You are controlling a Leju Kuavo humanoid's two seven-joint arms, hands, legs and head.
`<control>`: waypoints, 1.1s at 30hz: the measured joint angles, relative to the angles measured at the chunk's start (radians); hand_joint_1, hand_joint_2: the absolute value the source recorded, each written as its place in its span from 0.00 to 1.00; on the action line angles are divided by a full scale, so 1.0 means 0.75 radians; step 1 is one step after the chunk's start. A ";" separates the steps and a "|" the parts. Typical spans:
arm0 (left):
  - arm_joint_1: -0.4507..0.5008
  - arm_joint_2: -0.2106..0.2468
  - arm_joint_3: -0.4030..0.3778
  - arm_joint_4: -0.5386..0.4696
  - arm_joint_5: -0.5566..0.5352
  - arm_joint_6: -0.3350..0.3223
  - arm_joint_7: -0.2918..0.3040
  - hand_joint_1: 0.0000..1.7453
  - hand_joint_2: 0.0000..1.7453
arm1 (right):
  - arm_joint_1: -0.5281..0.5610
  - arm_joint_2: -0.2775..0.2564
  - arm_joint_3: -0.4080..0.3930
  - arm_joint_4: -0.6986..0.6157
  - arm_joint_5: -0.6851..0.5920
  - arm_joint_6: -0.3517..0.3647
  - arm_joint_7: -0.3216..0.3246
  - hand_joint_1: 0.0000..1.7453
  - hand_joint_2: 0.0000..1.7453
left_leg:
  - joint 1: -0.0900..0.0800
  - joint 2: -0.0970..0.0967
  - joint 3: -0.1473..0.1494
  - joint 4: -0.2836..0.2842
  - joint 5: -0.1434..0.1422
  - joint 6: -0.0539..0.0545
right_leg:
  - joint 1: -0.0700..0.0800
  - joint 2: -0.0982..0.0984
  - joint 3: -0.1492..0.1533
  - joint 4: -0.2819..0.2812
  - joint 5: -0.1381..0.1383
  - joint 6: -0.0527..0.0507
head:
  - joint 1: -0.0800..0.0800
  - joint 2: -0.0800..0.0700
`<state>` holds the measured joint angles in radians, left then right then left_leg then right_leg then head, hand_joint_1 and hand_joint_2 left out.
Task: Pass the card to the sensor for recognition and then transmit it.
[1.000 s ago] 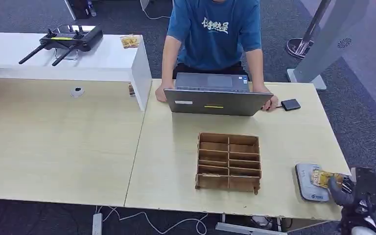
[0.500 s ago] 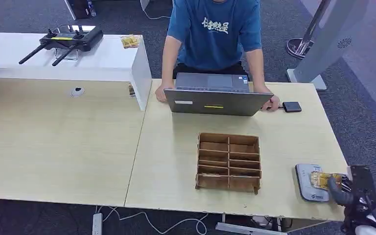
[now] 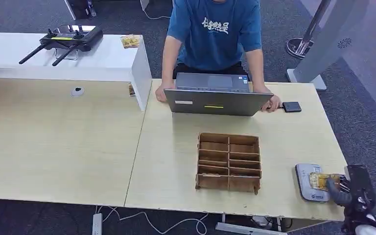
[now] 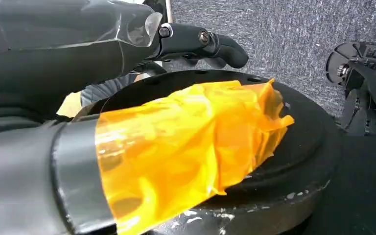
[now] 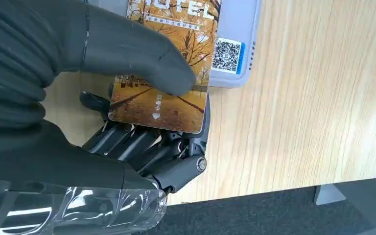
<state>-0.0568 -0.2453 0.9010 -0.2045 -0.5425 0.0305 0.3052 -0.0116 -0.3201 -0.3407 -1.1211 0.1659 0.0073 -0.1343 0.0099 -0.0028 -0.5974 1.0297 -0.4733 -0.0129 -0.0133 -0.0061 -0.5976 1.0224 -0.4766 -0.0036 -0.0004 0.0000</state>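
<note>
- Table [image 3: 284,142]: light wood; person w/ laptop [image 3: 219,102] at far edge, wooden compartment tray [image 3: 229,161] mid-table, well apart from the action at the near right corner.
- Sensor [image 3: 307,182]: grey reader pad w/ QR sticker, flat on the table by the near right edge.
- R hand [image 3: 341,188]: just beside the sensor on its outer side, gripping the card – thumb [image 5: 142,58] pressed on top, fingers [image 5: 142,147] underneath.
- Card [image 5: 169,73]: autumn-print hotel card, long axis running from the hand out over the sensor; far end lies over the pad, near end is pinched. Can't tell if it touches the pad.
- L hand [image 4: 196,41]: hangs low, fingers open, holding nothing; R is clearly the nearer hand.
- Judgement: reading step underway; next means letting go of the card and leaving it on the pad as the hand pulls back.
</note>
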 joint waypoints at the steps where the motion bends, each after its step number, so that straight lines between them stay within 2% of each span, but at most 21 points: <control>1: 0.000 -0.001 0.000 0.000 0.000 0.000 0.000 0.00 0.00 | -0.002 -0.005 0.001 0.005 0.004 0.000 0.001 1.00 1.00 | 0.000 0.000 0.000 0.000 0.000 0.000 | 0.000 0.000 0.000 0.000 0.000 0.000 | 0.000 0.000; 12: 0.000 0.000 0.007 0.001 -0.002 0.000 0.000 0.00 0.00 | -0.021 -0.036 0.028 0.044 0.015 0.007 0.003 1.00 1.00 | 0.000 0.000 0.000 0.000 0.000 0.000 | 0.000 0.000 0.000 0.000 0.000 0.000 | 0.000 0.000; 18: 0.000 0.000 0.008 0.001 -0.005 -0.001 0.000 0.00 0.00 | -0.031 -0.074 0.065 0.054 0.096 0.005 0.046 1.00 1.00 | 0.000 0.000 0.000 0.000 0.000 0.000 | 0.000 0.000 0.001 0.000 0.000 0.000 | 0.000 0.000; 21: 0.000 0.000 0.008 0.001 -0.006 -0.004 0.000 0.00 0.00 | -0.031 -0.094 0.093 0.053 0.150 -0.027 0.071 1.00 1.00 | 0.000 0.000 0.000 0.000 0.000 0.000 | 0.000 0.000 0.001 0.000 0.000 0.000 | 0.001 0.000; 27: 0.000 0.000 0.009 0.004 -0.006 -0.016 0.000 0.00 0.00 | -0.020 -0.098 0.161 -0.021 0.336 -0.164 0.122 1.00 1.00 | 0.000 0.001 0.001 0.000 0.000 0.000 | 0.000 0.000 0.001 0.000 0.000 0.000 | 0.000 0.000; 33: 0.001 0.000 0.009 0.004 -0.010 -0.024 0.000 0.00 0.00 | -0.005 -0.098 0.201 -0.092 0.405 -0.191 0.149 0.98 1.00 | 0.000 0.001 0.001 0.000 0.000 0.000 | 0.000 0.000 0.001 0.000 0.000 0.000 | 0.000 0.000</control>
<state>-0.0560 -0.2453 0.9079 -0.2014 -0.5497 0.0122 0.3052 -0.0154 -0.3937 -0.1896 -1.1898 0.4700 -0.1358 -0.0229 0.0099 -0.0023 -0.5966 1.0298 -0.4734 -0.0129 -0.0132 -0.0057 -0.5970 1.0223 -0.4766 -0.0035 -0.0004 0.0000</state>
